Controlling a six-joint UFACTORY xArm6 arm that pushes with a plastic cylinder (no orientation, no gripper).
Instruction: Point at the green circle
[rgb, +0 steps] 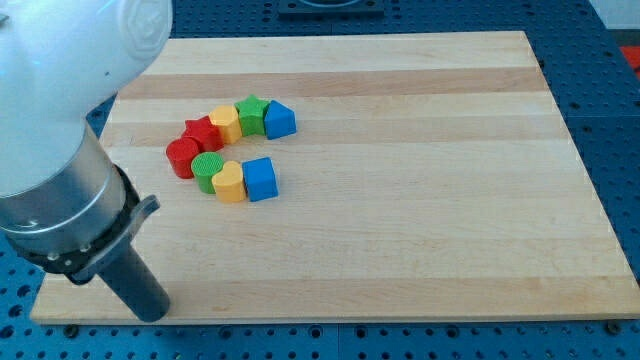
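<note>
The green circle (209, 169) is a short green cylinder on the wooden board (400, 200), in a curved cluster left of centre. It touches a red cylinder (183, 157) on its left and a yellow heart (230, 183) on its right. My tip (152, 312) is the lower end of the dark rod, near the board's bottom left corner. It lies well below and left of the green circle, apart from all blocks.
The cluster also holds a blue cube (260, 179), a red star (203, 132), a yellow block (226, 124), a green star (252, 113) and a blue block (280, 120). The arm's white and grey body (60, 150) covers the view's left side.
</note>
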